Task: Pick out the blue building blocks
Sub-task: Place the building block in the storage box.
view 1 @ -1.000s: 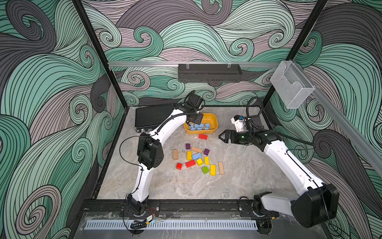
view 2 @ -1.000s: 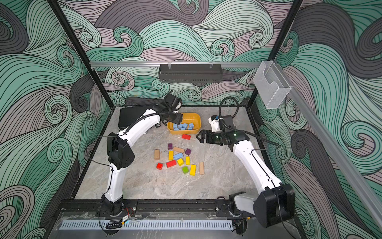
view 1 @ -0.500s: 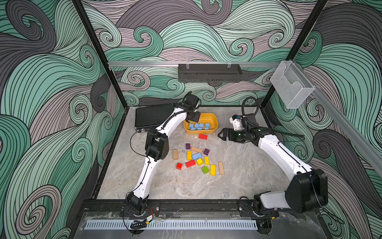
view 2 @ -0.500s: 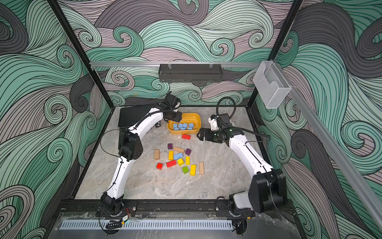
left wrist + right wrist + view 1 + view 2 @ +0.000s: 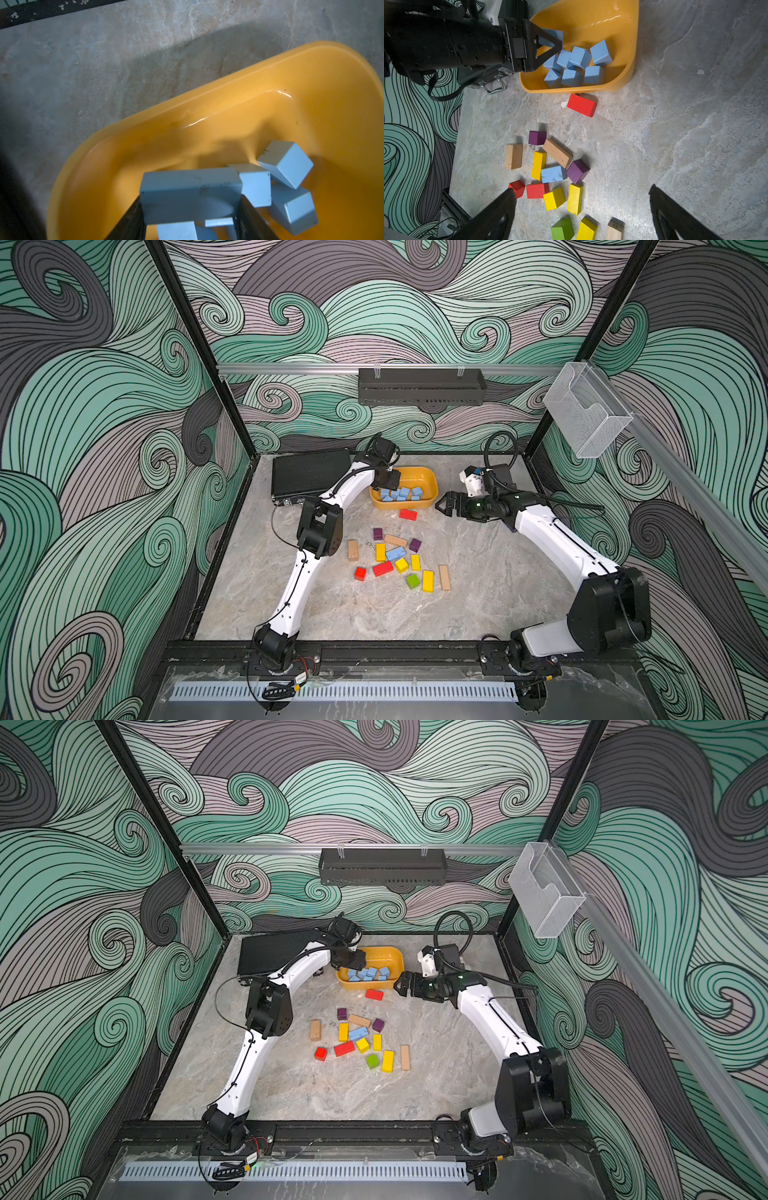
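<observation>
Matte light-blue building blocks (image 5: pixel 577 62) are lying in the yellow bin (image 5: pixel 629 72) by the table's (image 5: pixel 478 572) far edge, and a stray blue block (image 5: pixel 552 174) is lying mid-table. The left gripper (image 5: pixel 190 199) is seemingly clamping a blue bar (image 5: pixel 190 185); the right gripper (image 5: pixel 582 191) is gaping.

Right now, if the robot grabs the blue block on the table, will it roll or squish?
Likely neither: the blue block has flat faces and looks stiff. Grabbing it may nudge the yellow block and purple block beside it.
</observation>
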Controlling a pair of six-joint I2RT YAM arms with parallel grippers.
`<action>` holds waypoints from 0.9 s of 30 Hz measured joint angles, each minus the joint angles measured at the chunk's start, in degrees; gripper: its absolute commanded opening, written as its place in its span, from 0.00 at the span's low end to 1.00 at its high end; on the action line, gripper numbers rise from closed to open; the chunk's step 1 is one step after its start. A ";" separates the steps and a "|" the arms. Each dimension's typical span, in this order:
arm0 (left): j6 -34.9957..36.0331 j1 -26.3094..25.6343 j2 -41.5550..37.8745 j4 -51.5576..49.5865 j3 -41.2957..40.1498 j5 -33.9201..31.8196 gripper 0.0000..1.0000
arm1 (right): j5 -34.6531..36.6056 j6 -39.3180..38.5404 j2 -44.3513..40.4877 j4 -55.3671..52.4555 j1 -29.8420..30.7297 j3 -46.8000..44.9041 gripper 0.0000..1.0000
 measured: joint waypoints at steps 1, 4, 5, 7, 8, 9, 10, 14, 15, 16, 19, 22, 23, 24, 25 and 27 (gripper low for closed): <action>0.00 0.00 0.20 0.61 0.00 0.20 0.07 | -0.31 0.02 0.31 0.15 0.00 0.00 1.00; 0.00 0.00 0.61 2.16 0.22 0.55 0.12 | -1.11 0.20 1.03 0.90 0.00 0.00 1.00; -0.04 0.00 0.66 2.73 0.26 0.61 0.16 | -1.51 0.20 1.18 1.14 0.00 0.00 1.00; -0.11 0.02 0.85 3.52 0.61 0.61 0.18 | -2.08 0.17 1.31 1.36 0.00 0.00 1.00; -0.15 0.02 0.92 4.02 0.63 0.61 0.19 | -2.40 0.15 1.31 1.53 0.00 0.00 1.00; -0.20 0.02 0.98 4.28 0.63 0.61 0.20 | -2.67 0.13 1.31 1.64 0.00 0.00 1.00; -0.26 0.02 1.09 4.48 0.63 0.61 0.21 | -2.93 -0.02 1.31 1.79 -0.04 0.00 0.99; -0.83 0.20 2.01 4.72 0.63 0.61 0.26 | -3.28 -0.35 1.31 2.08 -0.28 0.00 1.00; -1.05 0.20 2.19 4.72 0.63 0.61 0.28 | -3.30 -0.37 1.31 2.10 -0.33 0.00 1.00; -1.38 0.22 2.54 4.70 0.63 0.63 0.30 | -3.30 -0.44 1.31 2.10 -0.44 0.00 1.00; -2.05 0.20 3.26 4.63 0.63 0.66 0.37 | -3.37 -0.50 1.31 2.12 -0.59 0.02 1.00; -2.56 0.22 3.41 4.46 0.63 0.70 0.45 | -3.48 -0.50 1.31 2.14 -0.63 0.09 1.00; -2.75 0.22 3.41 4.48 0.63 0.74 0.48 | -3.52 -0.50 1.31 2.14 -0.63 0.09 1.00; -2.89 0.20 3.41 4.48 0.63 0.79 0.50 | -3.54 -0.50 1.31 2.16 -0.63 0.09 0.99; -2.97 0.22 3.41 4.48 0.63 0.85 0.53 | -3.54 -0.50 1.31 2.12 -0.63 0.09 1.00; -3.19 0.22 3.41 4.44 0.63 1.01 0.57 | -3.58 -0.52 1.27 2.12 -0.63 0.09 1.00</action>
